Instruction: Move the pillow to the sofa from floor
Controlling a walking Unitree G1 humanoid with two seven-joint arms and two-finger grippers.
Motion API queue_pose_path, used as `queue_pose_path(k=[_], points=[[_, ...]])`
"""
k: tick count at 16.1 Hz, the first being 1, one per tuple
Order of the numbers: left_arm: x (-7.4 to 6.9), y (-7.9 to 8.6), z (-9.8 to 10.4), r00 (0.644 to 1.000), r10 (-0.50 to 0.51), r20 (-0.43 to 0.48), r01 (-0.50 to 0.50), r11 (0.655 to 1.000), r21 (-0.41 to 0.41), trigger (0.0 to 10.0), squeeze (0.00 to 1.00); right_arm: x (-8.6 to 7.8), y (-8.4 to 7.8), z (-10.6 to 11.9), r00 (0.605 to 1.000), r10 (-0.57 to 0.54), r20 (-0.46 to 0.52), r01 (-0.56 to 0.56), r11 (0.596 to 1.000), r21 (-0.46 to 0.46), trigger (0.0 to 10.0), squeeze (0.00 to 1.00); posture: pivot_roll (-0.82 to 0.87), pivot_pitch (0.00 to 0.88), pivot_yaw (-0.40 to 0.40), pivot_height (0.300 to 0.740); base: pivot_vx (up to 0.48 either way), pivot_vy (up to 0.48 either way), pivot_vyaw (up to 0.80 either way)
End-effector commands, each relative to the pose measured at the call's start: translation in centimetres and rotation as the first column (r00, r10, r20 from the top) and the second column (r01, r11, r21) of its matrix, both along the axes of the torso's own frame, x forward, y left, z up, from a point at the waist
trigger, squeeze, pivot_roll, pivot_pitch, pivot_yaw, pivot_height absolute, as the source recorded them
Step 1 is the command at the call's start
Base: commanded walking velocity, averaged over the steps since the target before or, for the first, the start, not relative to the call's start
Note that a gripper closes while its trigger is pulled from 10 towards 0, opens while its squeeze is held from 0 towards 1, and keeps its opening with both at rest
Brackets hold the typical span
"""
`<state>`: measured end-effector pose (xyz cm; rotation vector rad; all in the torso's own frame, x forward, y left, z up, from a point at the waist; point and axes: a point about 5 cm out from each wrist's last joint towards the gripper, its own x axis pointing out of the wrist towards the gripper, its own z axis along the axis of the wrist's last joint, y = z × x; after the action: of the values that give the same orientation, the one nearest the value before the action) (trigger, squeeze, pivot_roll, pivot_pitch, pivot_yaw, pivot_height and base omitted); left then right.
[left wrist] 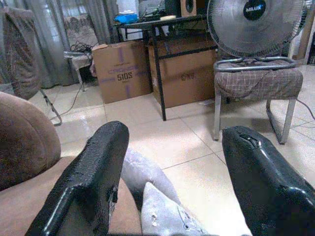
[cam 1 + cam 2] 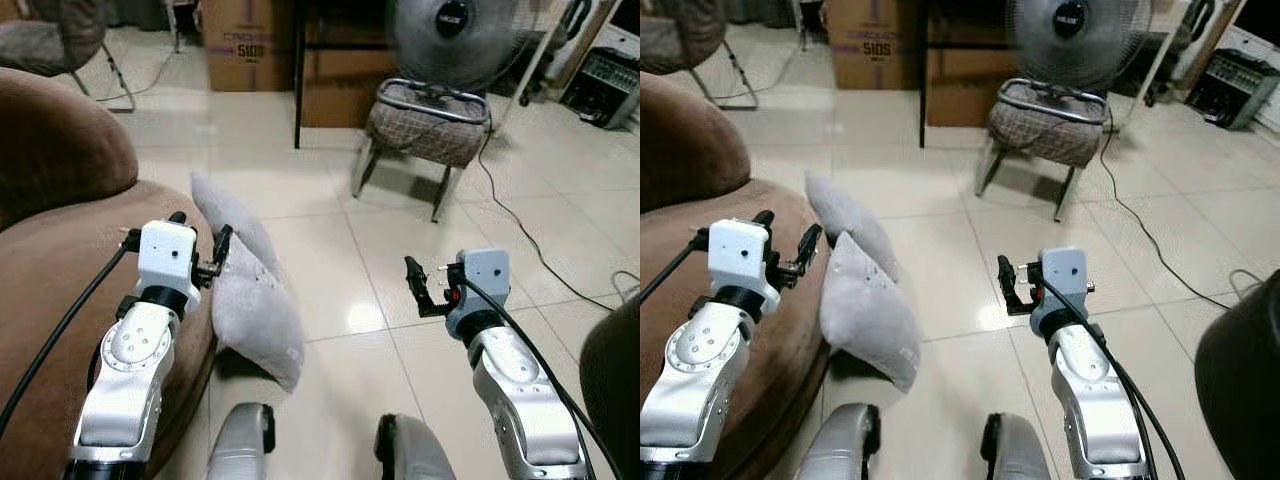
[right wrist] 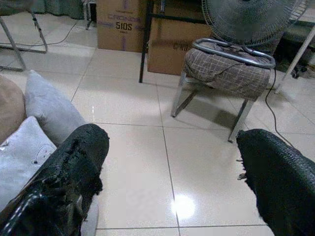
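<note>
On my left, the brown sofa (image 2: 60, 270) curves along the floor (image 2: 400, 250). My left end effector (image 2: 196, 243) hangs above its edge, fingers spread wide, holding nothing. Just beside it, two grey pillows lean against the sofa's side, resting on the floor: the near pillow (image 2: 255, 310) and a far pillow (image 2: 230, 215) behind it. To the right, my right end effector (image 2: 425, 287) hovers over bare tile, also wide open and empty. I judge I am at the approach step; next I need to lower toward the near pillow and close on it.
</note>
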<state>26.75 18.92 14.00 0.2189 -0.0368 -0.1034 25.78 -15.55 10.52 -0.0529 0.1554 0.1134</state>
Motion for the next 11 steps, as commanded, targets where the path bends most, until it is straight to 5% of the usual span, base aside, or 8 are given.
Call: queue_pose_path(k=[1,5,11], points=[[0.03,-0.17,-0.16,1.000,-0.013,-0.003,0.013,1.000,0.007,10.0,0.00,0.15,-0.29,0.32,1.000,-0.007,0.014,0.007,1.000,-0.009,10.0,0.00,0.03,0.000,-0.062,0.611,0.000,0.000,0.00],[0.01,-0.16,-0.15,1.000,-0.018,0.000,0.018,1.000,0.007,10.0,0.00,0.27,-0.27,0.29,1.000,0.001,0.014,-0.001,1.000,-0.019,10.0,0.00,0.03,0.000,-0.062,0.611,0.218,0.000,-0.57],[-0.03,0.13,-0.19,1.000,-0.004,-0.001,0.004,1.000,0.014,10.0,0.00,0.55,0.03,0.45,1.000,0.018,0.015,-0.018,1.000,-0.013,10.0,0.00,0.04,0.000,-0.068,0.611,0.356,0.000,0.00]])
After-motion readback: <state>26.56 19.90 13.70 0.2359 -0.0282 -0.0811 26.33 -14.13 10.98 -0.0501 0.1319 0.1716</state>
